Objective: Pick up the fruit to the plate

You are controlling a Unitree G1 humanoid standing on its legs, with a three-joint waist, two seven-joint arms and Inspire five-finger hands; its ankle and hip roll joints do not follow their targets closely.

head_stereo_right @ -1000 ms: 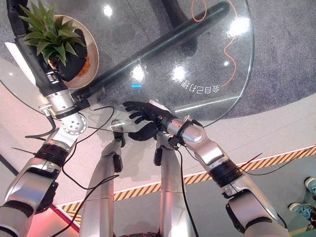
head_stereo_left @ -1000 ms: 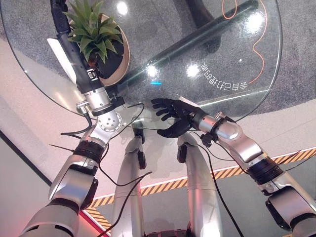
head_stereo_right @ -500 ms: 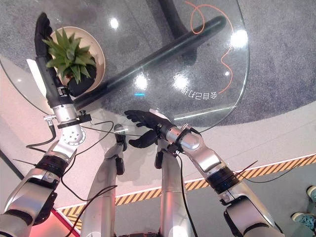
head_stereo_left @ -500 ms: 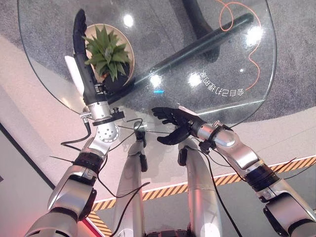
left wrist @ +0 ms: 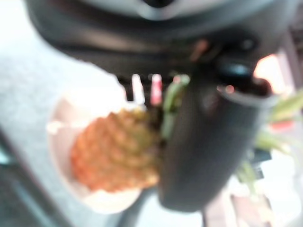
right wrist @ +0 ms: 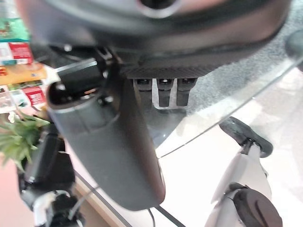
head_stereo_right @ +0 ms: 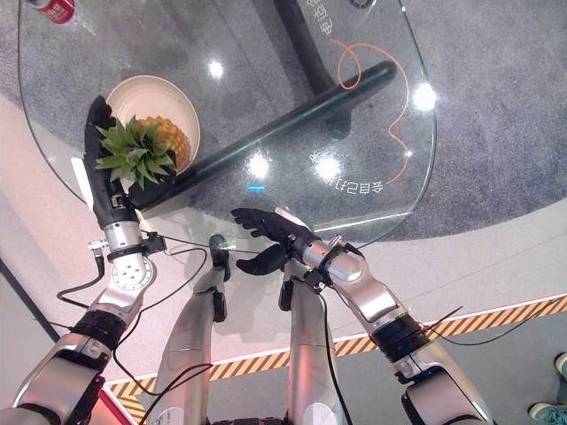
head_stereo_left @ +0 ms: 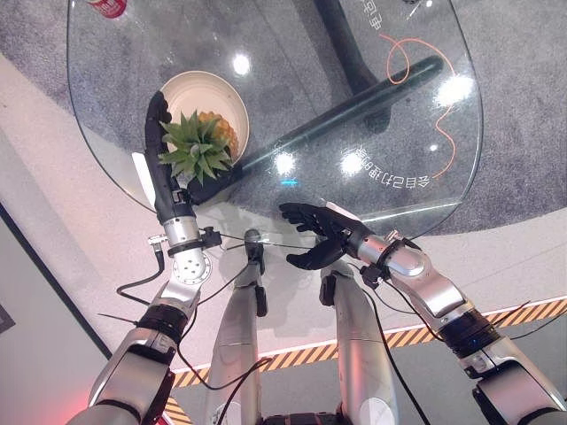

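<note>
A pineapple (head_stereo_left: 218,133) with an orange body and a green crown lies in the cream plate (head_stereo_left: 198,89) on the round glass table (head_stereo_left: 354,115), its crown over the plate's near rim. My left hand (head_stereo_left: 162,170) stands at the crown, fingers along one side and the thumb on the other, open around it. The left wrist view has the thumb (left wrist: 199,151) in front of the pineapple (left wrist: 111,156). By the table's near edge my right hand (head_stereo_left: 317,232) hovers open with fingers spread, holding nothing.
A red can (head_stereo_left: 107,7) stands at the table's far left edge. White lettering (head_stereo_left: 397,175) marks the glass near the right side. A dark table base bar (head_stereo_left: 354,93) and an orange cord (head_stereo_left: 443,133) show through the glass.
The camera has shifted, so the table sits lower in view. The pineapple's orange body now shows lying in the plate, with my left hand still at its crown. The right hand stays open.
</note>
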